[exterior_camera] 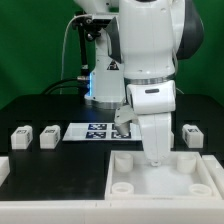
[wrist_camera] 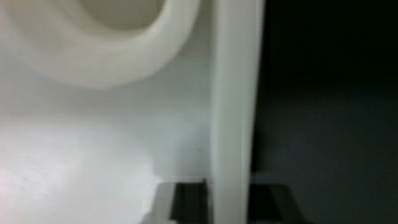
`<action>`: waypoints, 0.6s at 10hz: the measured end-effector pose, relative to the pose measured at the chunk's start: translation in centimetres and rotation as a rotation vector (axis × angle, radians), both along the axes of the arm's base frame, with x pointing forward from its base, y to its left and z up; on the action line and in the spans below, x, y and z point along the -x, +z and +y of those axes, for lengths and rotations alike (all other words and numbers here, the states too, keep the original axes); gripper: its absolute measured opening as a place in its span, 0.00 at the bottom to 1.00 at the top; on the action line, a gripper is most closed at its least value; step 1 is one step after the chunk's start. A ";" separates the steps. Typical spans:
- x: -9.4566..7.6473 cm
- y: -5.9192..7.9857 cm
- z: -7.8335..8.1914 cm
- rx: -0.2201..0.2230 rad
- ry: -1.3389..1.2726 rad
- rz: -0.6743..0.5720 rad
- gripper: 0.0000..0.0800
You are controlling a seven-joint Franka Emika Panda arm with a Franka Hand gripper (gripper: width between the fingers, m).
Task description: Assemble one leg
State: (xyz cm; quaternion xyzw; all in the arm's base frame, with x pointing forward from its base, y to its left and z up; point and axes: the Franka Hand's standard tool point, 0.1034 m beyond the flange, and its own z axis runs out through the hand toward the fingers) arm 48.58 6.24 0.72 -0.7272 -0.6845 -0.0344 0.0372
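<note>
Exterior cam sat front-on, slightly above the table (exterior_camera: 60, 165), mid-range, facing the arm (exterior_camera: 150, 50). Wrist cam was close on the tray (exterior_camera: 195, 190), the only shared part.

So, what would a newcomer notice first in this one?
The big white arm fills the middle of the exterior view, with its gripper lowered to the large white tray at the front. Small white legs lie on the black table, two at the exterior view's left and one at its right. The wrist view shows the tray's wall and a round white part up close.
</note>
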 end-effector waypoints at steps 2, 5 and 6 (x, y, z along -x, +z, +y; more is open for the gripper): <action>0.0 0.0 -0.1 0.000 -0.001 0.000 0.27; 0.0 0.0 -0.1 0.001 -0.001 0.000 0.77; 0.0 0.0 -0.1 0.001 -0.002 0.000 0.77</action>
